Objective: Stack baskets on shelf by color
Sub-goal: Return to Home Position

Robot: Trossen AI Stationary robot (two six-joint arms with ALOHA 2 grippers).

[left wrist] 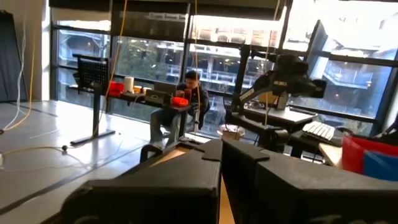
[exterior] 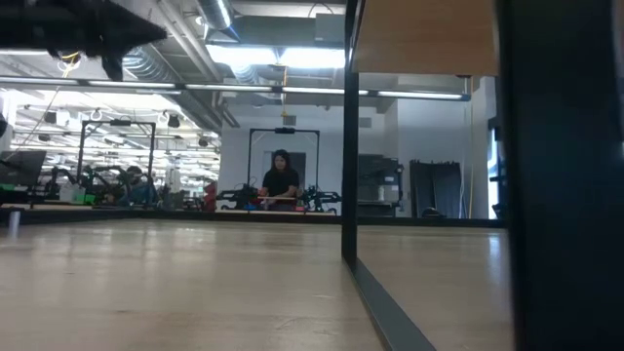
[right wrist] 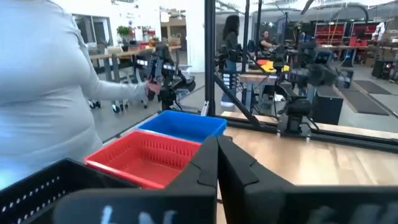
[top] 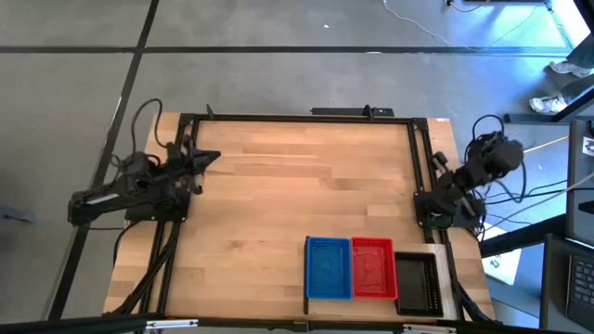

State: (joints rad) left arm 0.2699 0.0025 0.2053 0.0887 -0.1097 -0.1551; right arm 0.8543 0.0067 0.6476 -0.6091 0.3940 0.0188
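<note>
Three baskets sit side by side on their bases at the table's near edge: blue basket (top: 329, 268), red basket (top: 373, 268), black basket (top: 418, 281). They rest on the pale shelf panel (top: 447, 278), whose thin black bar (top: 306, 283) runs beside the blue one. The right wrist view shows the blue (right wrist: 183, 124), red (right wrist: 146, 158) and black (right wrist: 37, 180) baskets ahead of the shut right gripper (right wrist: 216, 163). My right gripper (top: 430, 213) hovers at the table's right edge, just beyond the baskets. My left gripper (top: 212, 157) is shut at the table's far left, touching nothing.
Black frame rails (top: 297, 117) border the table. A black upright (exterior: 349, 136) stands in the low view. A person in a grey top (right wrist: 43, 93) stands close by the baskets at the near edge. Bare wood (top: 297, 195) spans the table's middle.
</note>
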